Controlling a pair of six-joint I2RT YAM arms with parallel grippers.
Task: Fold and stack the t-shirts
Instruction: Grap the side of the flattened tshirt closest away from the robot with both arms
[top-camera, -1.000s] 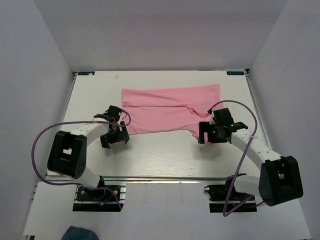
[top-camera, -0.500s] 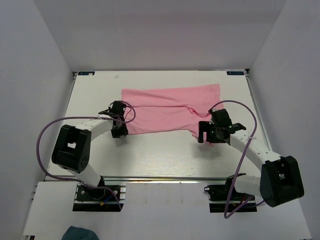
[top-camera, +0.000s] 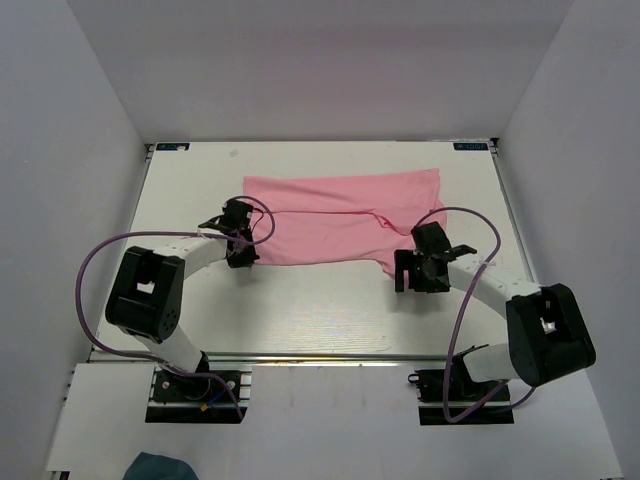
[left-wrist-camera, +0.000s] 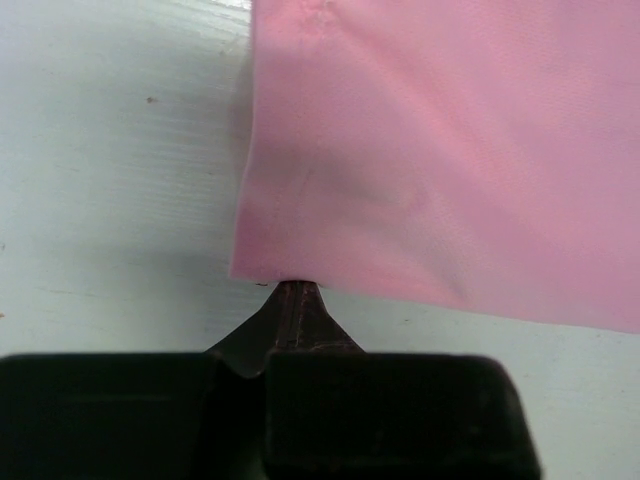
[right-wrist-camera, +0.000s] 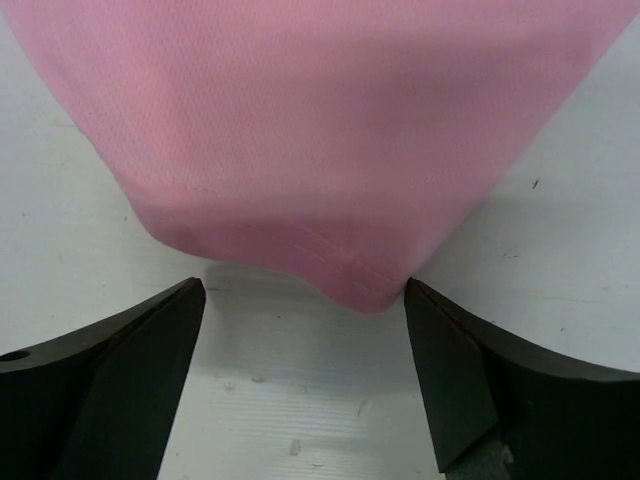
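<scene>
A light pink t-shirt (top-camera: 340, 215) lies flat and partly folded across the far middle of the white table (top-camera: 300, 310). My left gripper (top-camera: 243, 258) is at the shirt's near left corner. In the left wrist view, that gripper (left-wrist-camera: 290, 290) is shut, its tip pinching the hem of the t-shirt (left-wrist-camera: 430, 150). My right gripper (top-camera: 418, 278) is at the near right flap of the shirt. In the right wrist view it (right-wrist-camera: 303, 290) stands open, its fingers (right-wrist-camera: 150, 340) on either side of the rounded end of the t-shirt (right-wrist-camera: 320, 130), low over the table.
A small dark teal cloth (top-camera: 160, 467) lies off the table at the bottom left. Grey walls (top-camera: 80, 150) close in the table on the left, back and right. A metal rail (top-camera: 320, 357) runs along the near edge by the arm bases.
My left gripper moved right to the shirt's near left corner and went from open to shut. The right arm shifted slightly left at the flap, its jaws a little narrower.
</scene>
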